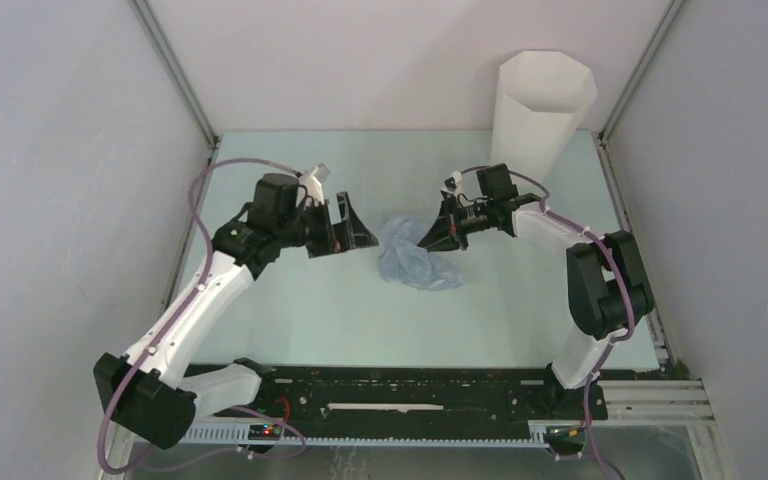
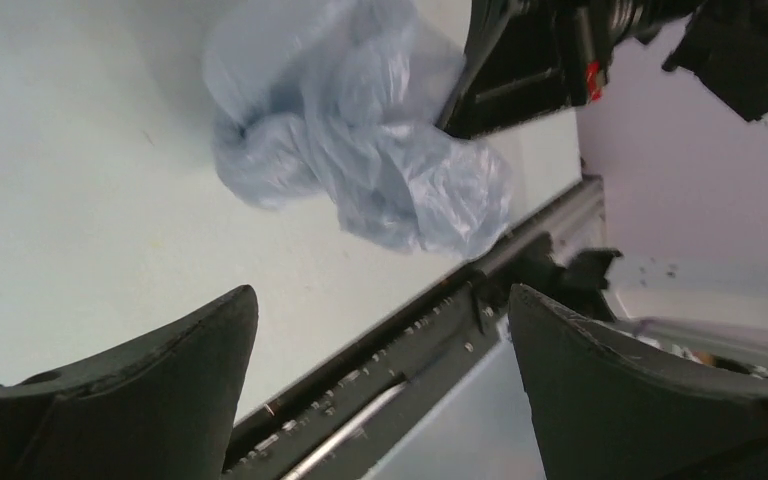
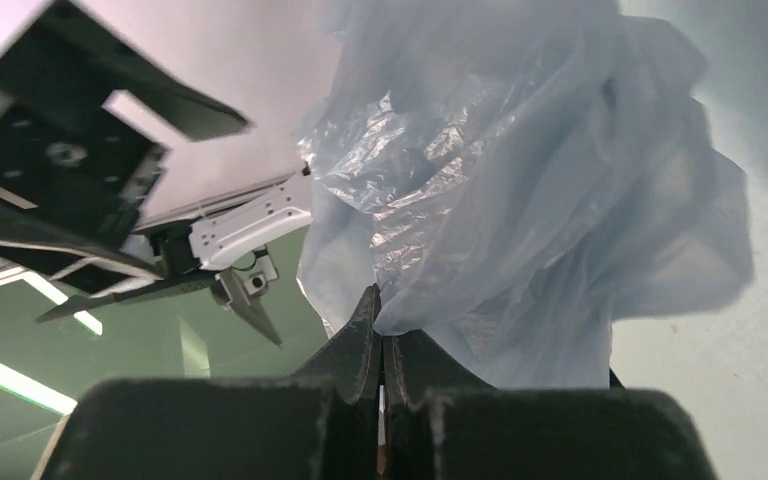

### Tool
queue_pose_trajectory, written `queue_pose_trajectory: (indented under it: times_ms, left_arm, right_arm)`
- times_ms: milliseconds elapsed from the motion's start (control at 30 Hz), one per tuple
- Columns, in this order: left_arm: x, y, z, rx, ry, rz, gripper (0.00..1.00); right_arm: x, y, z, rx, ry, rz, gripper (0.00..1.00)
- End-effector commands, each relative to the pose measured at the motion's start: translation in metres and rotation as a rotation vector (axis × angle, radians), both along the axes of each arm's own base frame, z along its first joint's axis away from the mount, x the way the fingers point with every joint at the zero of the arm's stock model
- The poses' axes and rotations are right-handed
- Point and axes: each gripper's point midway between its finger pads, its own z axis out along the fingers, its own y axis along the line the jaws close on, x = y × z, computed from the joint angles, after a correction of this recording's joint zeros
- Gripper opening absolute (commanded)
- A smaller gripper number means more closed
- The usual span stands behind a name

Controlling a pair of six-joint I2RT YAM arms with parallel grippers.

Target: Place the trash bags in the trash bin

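Bag, thin pale-blue film, hung crumpled in a glossy, wrinkled bunch above the middle of the table, outside the bin.

Nearest me, a black rail ran along the table's front edge and carried both arm bases. The arms were white shells with black joints, with purple cables looped alongside.

Further in, the left gripper hung just left of the bag. Its jaws were spread wide and held nothing. From its own camera the two dark, matte fingers framed the bag without touching it.

Opposite, the right gripper met the bag's right edge. Its wrist view showed the black jaws pressed together, and a fold of film seemed pinched at their tips. The rest billowed above them, translucent and creased, catching white glints.

The tabletop was smooth, matte and pale mint, with a few faint specks.

Farthest away, in the back right corner, the bin stood upright and well apart from the bag. It was tall white plastic with flat faceted sides and an open many-sided mouth.

Plain lilac-grey walls closed in three sides, with slim metal posts in the rear corners.
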Motion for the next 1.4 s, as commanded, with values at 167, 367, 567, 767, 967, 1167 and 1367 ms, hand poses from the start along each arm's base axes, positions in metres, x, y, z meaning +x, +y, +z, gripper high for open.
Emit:
queue_pose_trajectory:
  times_ms: [167, 367, 567, 767, 967, 1167, 1367]
  left_arm:
    - [-0.021, -0.031, -0.011, -0.312, 0.070, -0.039, 1.00]
    - [-0.021, -0.031, 0.004, -0.397, -0.099, -0.046, 0.97]
    - [-0.028, -0.009, 0.038, -0.497, -0.294, 0.069, 1.00]
    - [-0.044, -0.027, 0.101, -0.761, -0.370, -0.088, 1.00]
    - [-0.026, -0.026, 0.105, -0.606, -0.361, -0.034, 1.00]
    - [-0.011, -0.002, 0.075, -0.670, -0.260, 0.214, 1.00]
    - [-0.030, -0.044, 0.149, -0.817, -0.320, -0.129, 0.65]
  right_arm:
    - [-0.009, 0.012, 0.065, 0.163, -0.051, 0.051, 0.00]
    - [-0.033, 0.021, 0.112, 0.213, -0.125, 0.073, 0.00]
    - [-0.058, 0.024, 0.187, 0.349, -0.210, 0.086, 0.00]
    - [-0.075, 0.026, 0.228, 0.440, -0.248, 0.091, 0.00]
    - [-0.086, 0.021, 0.266, 0.549, -0.267, 0.104, 0.00]
    - [-0.091, 0.019, 0.268, 0.533, -0.277, 0.080, 0.00]
    - [-0.087, 0.009, 0.263, 0.500, -0.313, 0.056, 0.00]
